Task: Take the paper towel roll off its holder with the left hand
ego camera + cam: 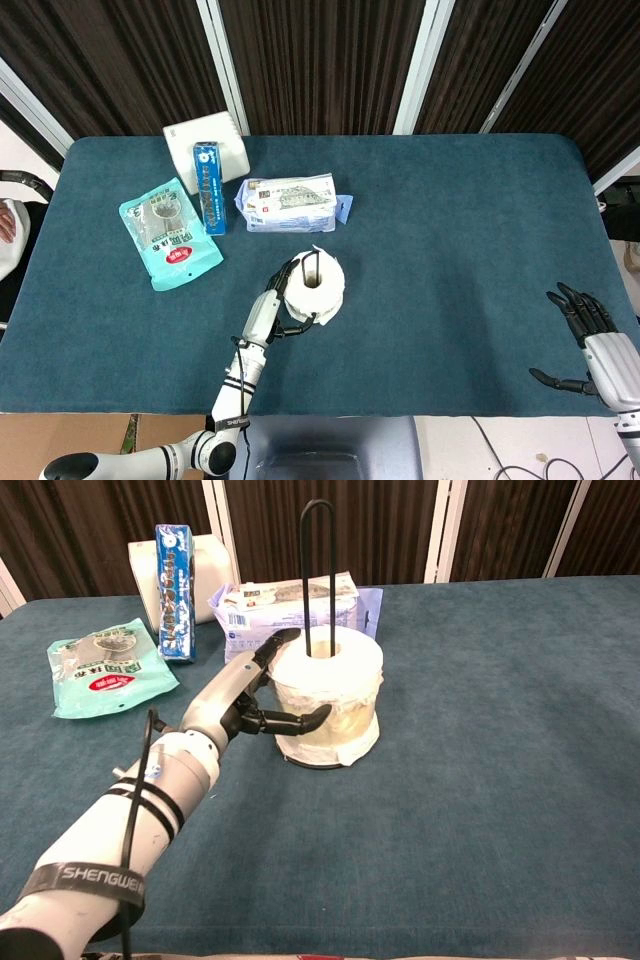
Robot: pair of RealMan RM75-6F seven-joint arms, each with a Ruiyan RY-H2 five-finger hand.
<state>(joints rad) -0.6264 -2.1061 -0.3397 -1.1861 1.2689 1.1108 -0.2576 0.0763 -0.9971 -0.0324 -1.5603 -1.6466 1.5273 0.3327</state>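
2 views checked: paper towel roll (pixel 327 695) seated on holder (pixel 318 570), mid-table. Left hand (pixel 243 695) wrapped round roll's side, fingers curled against it, so it can be lifted up over tall loop. Right hand (pixel 600 348) parked near table edge, fingers spread, nothing held.

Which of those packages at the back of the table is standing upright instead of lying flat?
The narrow blue box, standing on end against the white box. The green pouch and the white-and-blue tissue pack both lie flat on the cloth.
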